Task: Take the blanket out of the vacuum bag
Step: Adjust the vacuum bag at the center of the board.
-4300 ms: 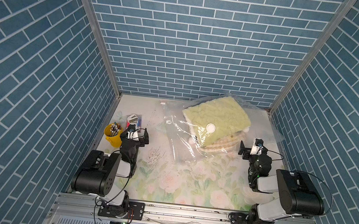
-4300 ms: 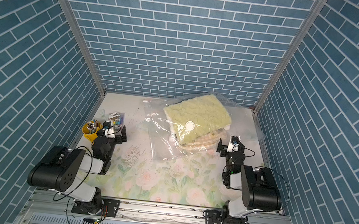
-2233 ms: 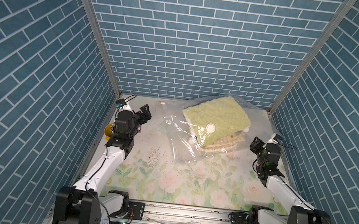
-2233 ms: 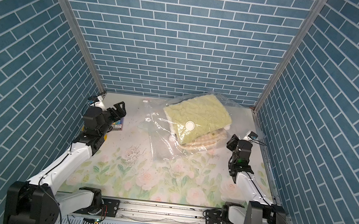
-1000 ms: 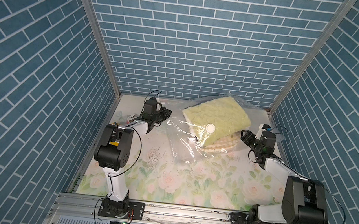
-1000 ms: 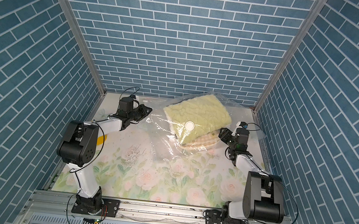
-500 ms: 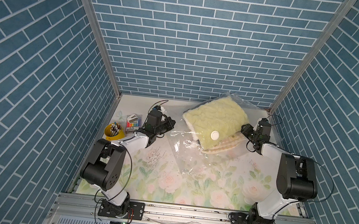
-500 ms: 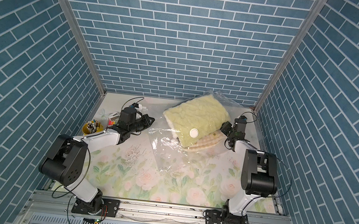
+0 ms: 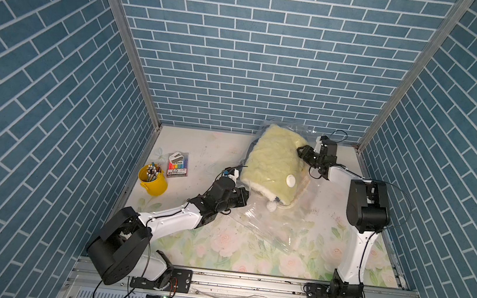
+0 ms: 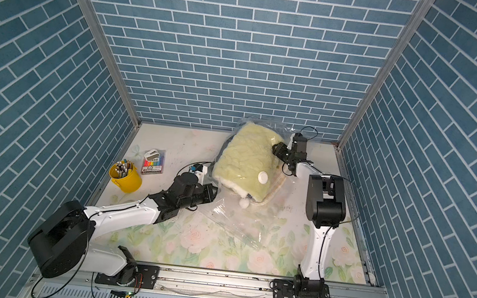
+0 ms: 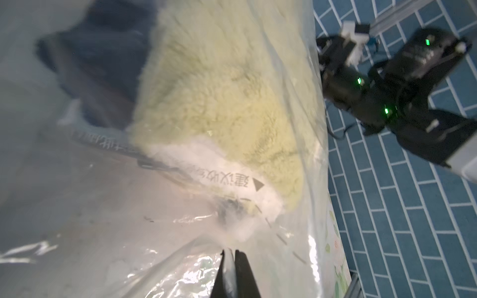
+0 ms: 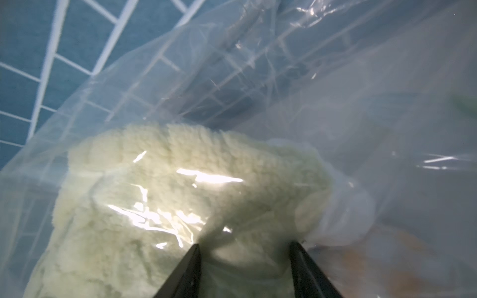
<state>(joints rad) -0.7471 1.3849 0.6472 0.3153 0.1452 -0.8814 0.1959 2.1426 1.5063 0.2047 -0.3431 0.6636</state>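
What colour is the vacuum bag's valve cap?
White. The valve cap shows best in a top view.

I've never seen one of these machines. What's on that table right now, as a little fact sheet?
Vacuum bag: clear, crinkly; round white valve cap on its upper face; loose end spread on the flowered table
Blanket: pale yellow-green, fluffy, inside the bag
Left pincer: shut on the bag's loose plastic
Right pincer: jaws apart around a bulge of bagged blanket; grip unclear
Nearby: yellow cup of pens, marker pack
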